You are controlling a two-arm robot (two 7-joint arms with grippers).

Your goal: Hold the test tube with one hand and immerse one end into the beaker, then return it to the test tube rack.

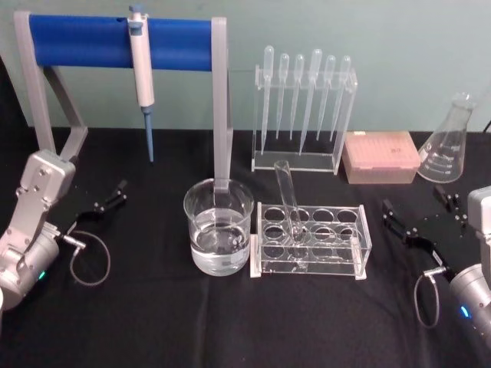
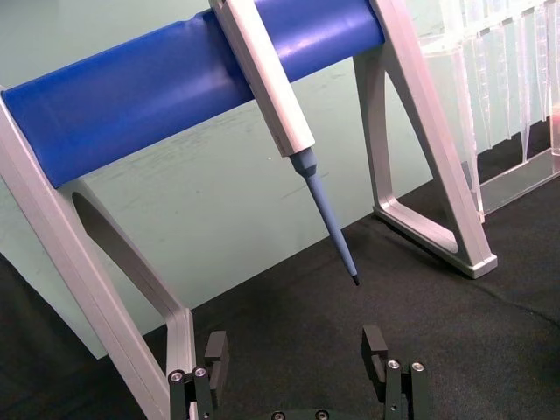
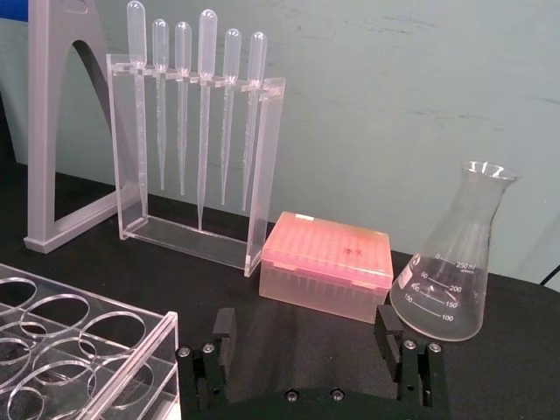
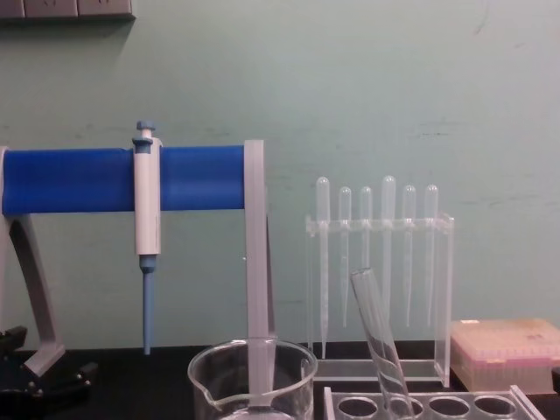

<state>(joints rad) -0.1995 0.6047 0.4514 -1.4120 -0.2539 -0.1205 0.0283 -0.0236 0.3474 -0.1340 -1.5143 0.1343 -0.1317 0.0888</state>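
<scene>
Head view – beaker (image 1: pixel 219 224): you see it part-filled with clear liquid, just left of the tube rack (image 1: pixel 311 240).
Head view – test tube (image 1: pixel 289 201): it leans in a rack hole, mouth up, apart from the beaker.
Head view – left gripper (image 1: pixel 107 201): released, low at your left, holding nothing.
Head view – right gripper (image 1: pixel 420 217): released, low at your right, holding nothing.
Left wrist view – left gripper (image 2: pixel 297 354): jaws apart below the blue-tipped pipettor (image 2: pixel 289 122).
Right wrist view – flask (image 3: pixel 455 262): you see no liquid; pink tip box (image 3: pixel 326 265) beside it.
Right wrist view – pipette stand (image 3: pixel 192 140): six pipettes hang in it.
Chest view – test tube (image 4: pixel 381 346): tilted in the rack, right of the beaker (image 4: pixel 252 378).
</scene>
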